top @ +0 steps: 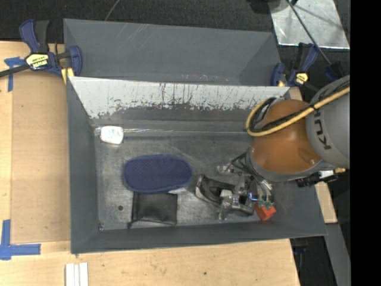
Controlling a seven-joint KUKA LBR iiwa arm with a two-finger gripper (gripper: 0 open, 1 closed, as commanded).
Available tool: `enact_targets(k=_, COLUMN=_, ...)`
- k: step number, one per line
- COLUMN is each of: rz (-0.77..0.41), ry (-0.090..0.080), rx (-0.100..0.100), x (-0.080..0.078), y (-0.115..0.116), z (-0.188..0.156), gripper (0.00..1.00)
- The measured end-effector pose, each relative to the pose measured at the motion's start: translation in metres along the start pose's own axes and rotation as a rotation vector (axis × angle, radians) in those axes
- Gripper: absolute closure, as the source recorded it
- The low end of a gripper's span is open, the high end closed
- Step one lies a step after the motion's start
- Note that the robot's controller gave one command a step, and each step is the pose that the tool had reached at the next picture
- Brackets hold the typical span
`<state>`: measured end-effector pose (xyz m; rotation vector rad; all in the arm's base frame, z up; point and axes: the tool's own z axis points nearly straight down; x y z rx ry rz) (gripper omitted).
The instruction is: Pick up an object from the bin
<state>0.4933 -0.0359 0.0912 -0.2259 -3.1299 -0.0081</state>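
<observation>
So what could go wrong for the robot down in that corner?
The gripper is down near the front wall of the bin, so it might bump the metal. A small red object and a dark shiny object lie crowded right beside it, so it could nudge one away or catch both.

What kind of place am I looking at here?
Probably a robotics lab test rig: a robot arm reaches into a grey metal bin holding loose things like a blue oval pad.
</observation>
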Motion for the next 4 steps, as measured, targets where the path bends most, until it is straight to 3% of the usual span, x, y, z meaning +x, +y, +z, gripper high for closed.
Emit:
enact_targets(k=1, rz=0.052, ry=-0.011, rx=0.004, x=-0.008, y=0.001, z=-0.038, gripper=0.00)
enact_targets(k=2, rz=-0.176, ry=-0.006, rx=-0.009, x=-0.015, y=-0.004, z=-0.004, gripper=0.00)
enact_targets(k=3, rz=-0.176, ry=0.020, rx=-0.010, x=-0.011, y=-0.005, z=-0.003, gripper=1.00)
enact_targets(k=4, rz=-0.565, ry=-0.005, rx=0.005, x=-0.010, y=0.028, z=-0.111, gripper=1.00)
